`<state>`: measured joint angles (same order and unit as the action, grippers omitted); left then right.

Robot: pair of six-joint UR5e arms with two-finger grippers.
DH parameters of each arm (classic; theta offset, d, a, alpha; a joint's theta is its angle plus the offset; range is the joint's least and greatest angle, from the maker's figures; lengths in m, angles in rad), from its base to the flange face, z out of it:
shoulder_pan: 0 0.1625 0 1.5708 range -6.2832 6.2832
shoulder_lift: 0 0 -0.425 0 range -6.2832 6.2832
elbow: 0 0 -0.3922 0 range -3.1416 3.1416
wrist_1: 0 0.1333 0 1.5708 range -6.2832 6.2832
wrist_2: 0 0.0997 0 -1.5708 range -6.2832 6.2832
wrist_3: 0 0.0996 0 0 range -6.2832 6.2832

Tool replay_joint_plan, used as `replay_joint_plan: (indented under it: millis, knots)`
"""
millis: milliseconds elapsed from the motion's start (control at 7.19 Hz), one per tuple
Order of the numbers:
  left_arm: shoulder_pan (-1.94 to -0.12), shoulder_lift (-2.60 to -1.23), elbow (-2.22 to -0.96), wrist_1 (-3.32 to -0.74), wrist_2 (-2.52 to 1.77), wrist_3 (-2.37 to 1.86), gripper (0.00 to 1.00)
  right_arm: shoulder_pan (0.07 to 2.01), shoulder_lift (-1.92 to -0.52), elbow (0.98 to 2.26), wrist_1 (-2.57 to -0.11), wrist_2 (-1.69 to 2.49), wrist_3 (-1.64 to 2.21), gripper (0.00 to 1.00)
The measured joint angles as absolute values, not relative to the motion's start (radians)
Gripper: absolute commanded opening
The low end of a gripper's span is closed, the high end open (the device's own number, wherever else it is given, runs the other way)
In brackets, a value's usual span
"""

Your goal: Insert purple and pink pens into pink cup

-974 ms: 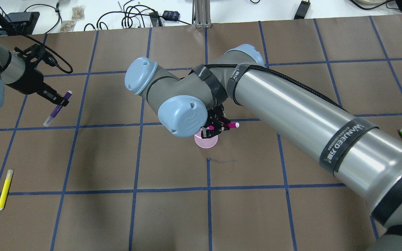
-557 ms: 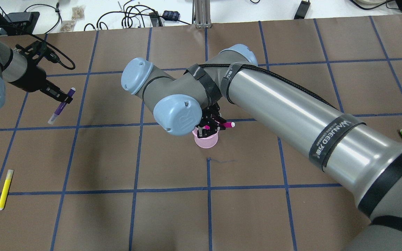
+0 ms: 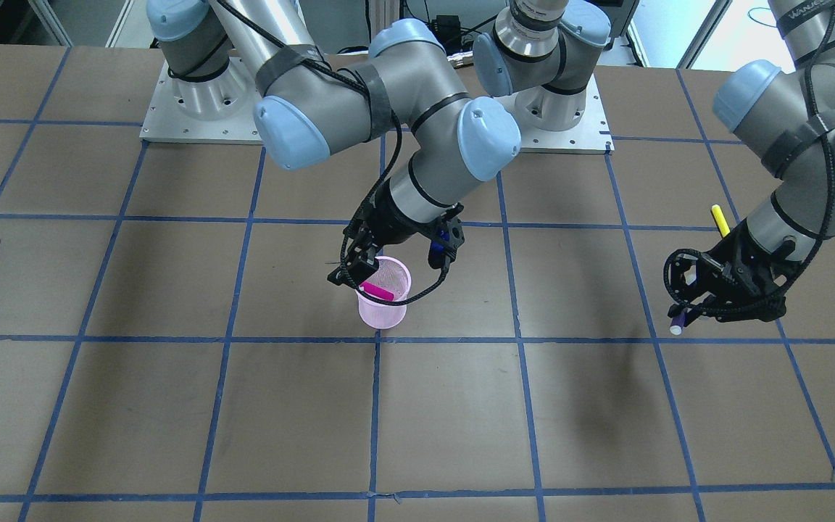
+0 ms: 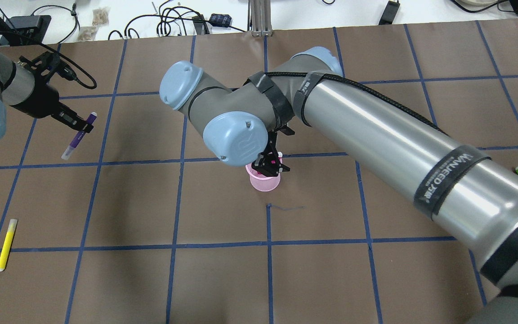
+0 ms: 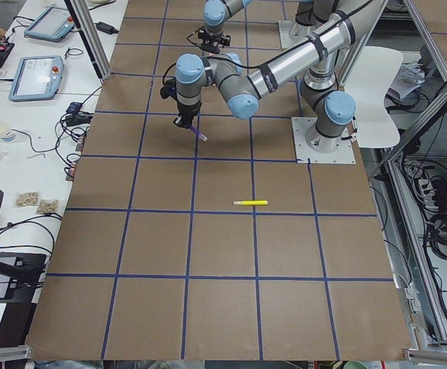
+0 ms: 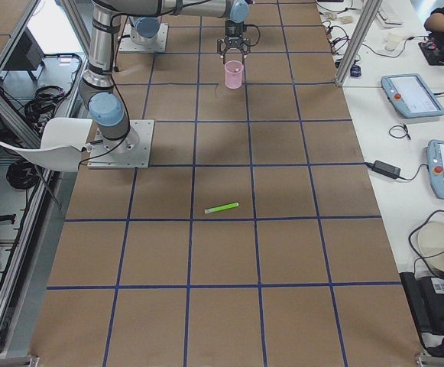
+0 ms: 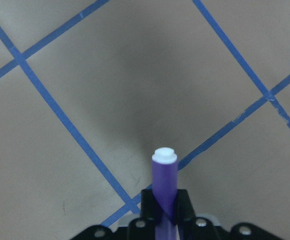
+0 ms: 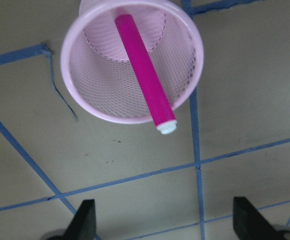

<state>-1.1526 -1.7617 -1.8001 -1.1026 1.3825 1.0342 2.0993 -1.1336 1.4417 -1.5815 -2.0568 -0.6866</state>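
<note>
Right pincer [image 8: 163, 202] gapes wide over the pink mesh cup [image 8: 92, 95] containing the magenta pen [image 8: 142, 70]; left pincer [image 4: 82, 128] clamps the white-tipped purple pen [image 7: 164, 175].

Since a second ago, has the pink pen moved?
Yes. The pink pen dropped from the right pincer into the pink cup, leaning on its rim.

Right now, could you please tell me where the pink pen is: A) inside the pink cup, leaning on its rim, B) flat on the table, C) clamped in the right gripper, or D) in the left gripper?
A: the pink pen slants inside the pink cup, below the open right gripper.
</note>
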Motion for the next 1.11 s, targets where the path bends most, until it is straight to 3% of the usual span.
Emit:
replay_joint_plan:
  millis: [278, 696, 1113]
  knots:
    - [-1.23, -1.726, -1.799, -1.103, 1.35, 0.88, 0.0, 1.875, -1.264, 1.45, -1.566, -1.883, -0.764, 1.0]
    - [-1.501, -1.704, -1.802, -0.963, 1.339, 0.464, 0.0, 1.539, -1.453, 1.51, -1.54, -1.629, -0.744, 1.0]
    - [-1.755, -1.731, -1.818, -0.696, 1.358, 0.139, 0.0, 1.454, -1.604, 1.677, -1.599, -1.543, -0.337, 1.0]
